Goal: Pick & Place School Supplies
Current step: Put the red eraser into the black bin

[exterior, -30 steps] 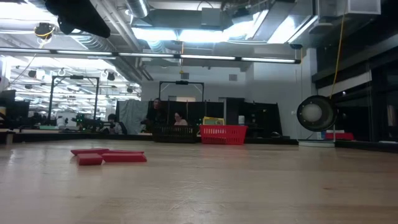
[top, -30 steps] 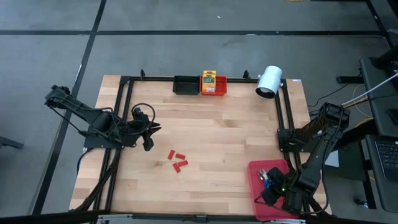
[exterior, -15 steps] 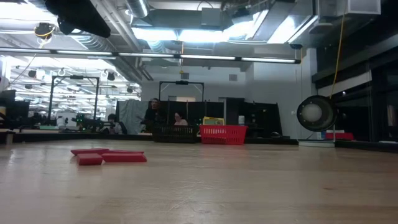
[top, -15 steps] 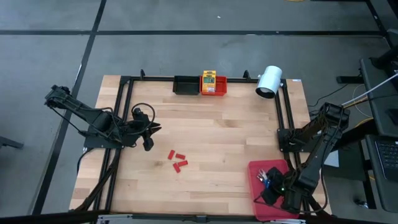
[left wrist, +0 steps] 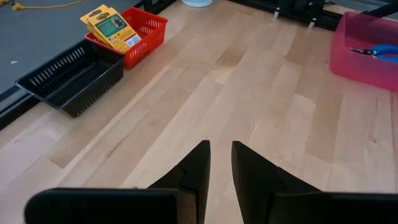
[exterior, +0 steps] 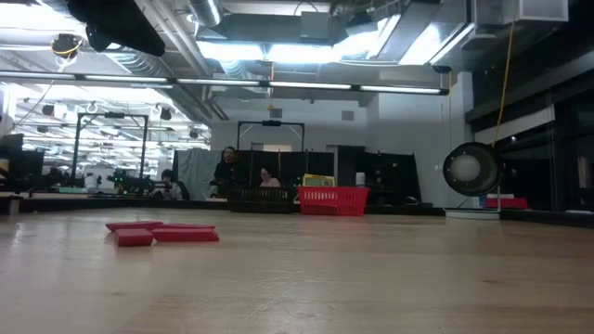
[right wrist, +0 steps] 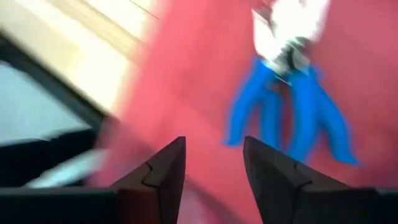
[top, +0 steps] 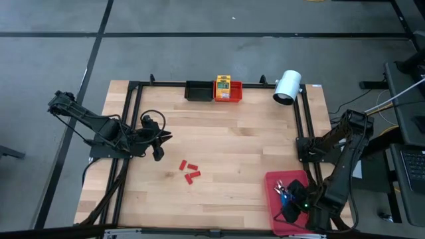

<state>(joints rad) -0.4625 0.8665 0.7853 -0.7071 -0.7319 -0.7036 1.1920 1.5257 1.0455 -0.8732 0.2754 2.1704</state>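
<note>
Blue-handled metal tools (right wrist: 292,106) lie on the flat red tray (top: 275,182) at the table's near right; the left wrist view shows one tool (left wrist: 376,53) there too. My right gripper (right wrist: 214,146) hovers open above the tray (right wrist: 199,74), just short of the tools and touching nothing. Yellow-and-green boxes (top: 223,85) stand in the red bin (top: 234,97) at the far edge. A few small red pieces (top: 190,171) lie flat on the wood at mid-table. My left gripper (left wrist: 221,158) waits at the left, a narrow gap between its fingers, nothing in it.
A black bin (top: 197,90) sits left of the red bin. A white cylinder-shaped lamp (top: 287,87) stands at the far right corner. Black frame rails (top: 133,119) run along the table's left, far and right edges. Bare wood (top: 232,143) lies between the arms.
My right gripper has risen a little above the red tray, its arm bending more at the elbow. The blue-handled tools stay on the tray.
</note>
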